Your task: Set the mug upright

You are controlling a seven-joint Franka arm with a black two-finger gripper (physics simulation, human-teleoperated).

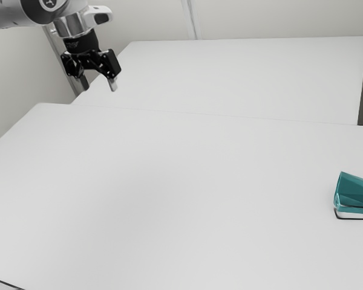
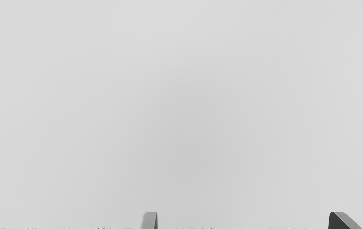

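Tool [image 1: 99,88] hangs spread above the white tabletop [image 1: 169,187], broad open stretch between it and teal mug [image 1: 354,191].

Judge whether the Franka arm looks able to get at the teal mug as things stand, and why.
Probably yes: the gripper is open, and nothing visible stands between it and the mug across the tabletop. The mug is far off, though, at the exterior view's right edge, so reach is uncertain.
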